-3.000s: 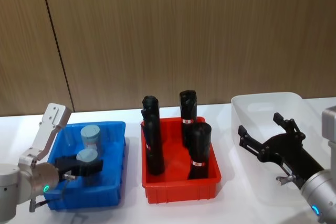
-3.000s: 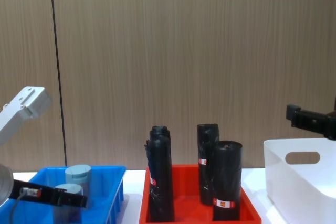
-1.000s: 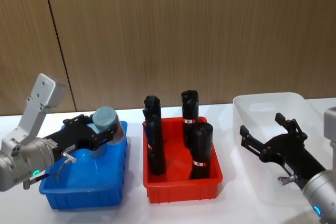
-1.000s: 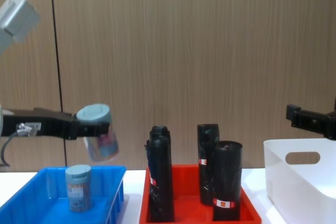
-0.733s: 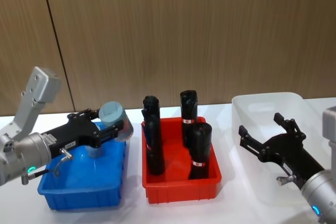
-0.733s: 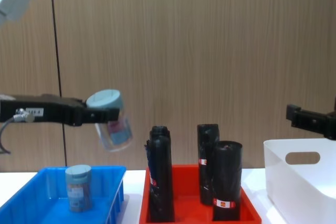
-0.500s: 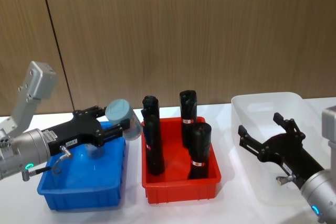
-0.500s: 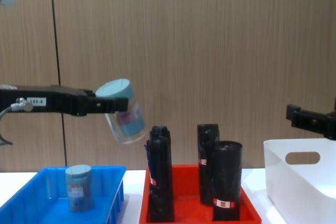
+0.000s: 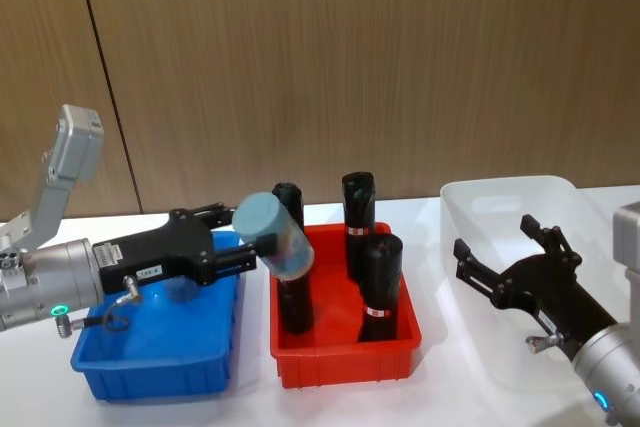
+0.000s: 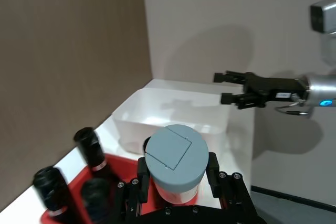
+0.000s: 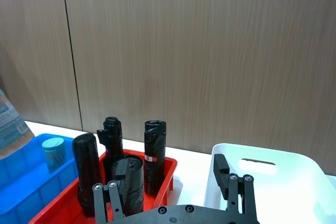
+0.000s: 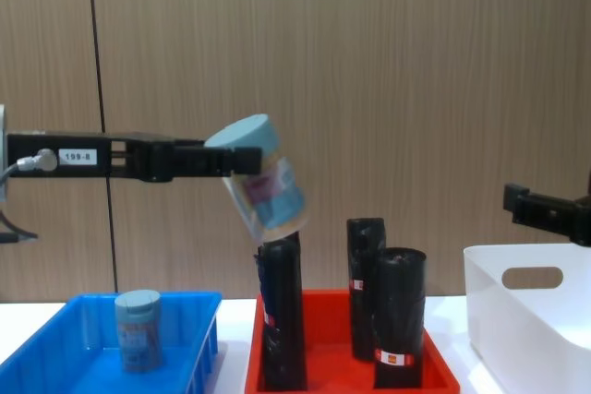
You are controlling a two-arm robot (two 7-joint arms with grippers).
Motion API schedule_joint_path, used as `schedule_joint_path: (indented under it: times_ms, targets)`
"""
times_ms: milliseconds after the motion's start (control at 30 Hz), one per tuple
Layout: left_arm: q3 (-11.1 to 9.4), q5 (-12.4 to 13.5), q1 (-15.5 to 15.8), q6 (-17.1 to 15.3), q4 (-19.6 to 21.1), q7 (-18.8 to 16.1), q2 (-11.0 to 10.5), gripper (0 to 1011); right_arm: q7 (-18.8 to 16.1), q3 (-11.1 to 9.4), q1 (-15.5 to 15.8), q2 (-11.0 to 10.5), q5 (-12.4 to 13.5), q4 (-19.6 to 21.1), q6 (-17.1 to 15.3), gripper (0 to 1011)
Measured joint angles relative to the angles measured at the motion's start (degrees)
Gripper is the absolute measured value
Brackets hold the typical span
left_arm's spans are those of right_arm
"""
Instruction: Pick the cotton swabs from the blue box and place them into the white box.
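My left gripper (image 9: 246,237) is shut on a cotton swab tub (image 9: 275,234) with a pale blue lid. It holds the tub tilted in the air above the left side of the red tray; the same tub (image 12: 264,182) hangs over the left black roll in the chest view, and it shows between the fingers (image 10: 174,162) in the left wrist view. A second tub (image 12: 138,329) stands upright in the blue box (image 9: 150,372). My right gripper (image 9: 497,239) hovers open and empty at the white box (image 9: 505,195), on its side nearest the tray.
The red tray (image 9: 340,359) sits between the two boxes and holds several tall black rolls (image 9: 381,287). A wooden wall stands close behind the table. The white box's handle cutout (image 12: 532,277) faces the chest camera.
My left gripper has lifted the tub out of the blue box and carried it rightward over the red tray, tilting it further. The right arm has not moved.
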State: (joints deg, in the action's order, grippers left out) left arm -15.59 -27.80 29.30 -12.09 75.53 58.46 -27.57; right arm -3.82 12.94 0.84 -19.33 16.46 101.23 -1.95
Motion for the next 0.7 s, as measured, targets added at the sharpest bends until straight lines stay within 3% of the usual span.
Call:
schedule_joint_path:
  times_ms: [300,567,700]
  targets:
    - [-1.39,-1.34,2.61,0.91,-2.95,9.09,1.31,652,0.00,0.00,0.00,0.00,0.00,0.00,0.00,1002]
    - [-2.58,-1.71,4.56,1.73,-5.29,14.49,2.38,652,0.00,0.00,0.00,0.00,0.00,0.00,0.00,1002]
    - [-2.95,-1.75,5.02,2.22,-5.78,15.57,2.61,652,0.00,0.00,0.00,0.00,0.00,0.00,0.00,1002]
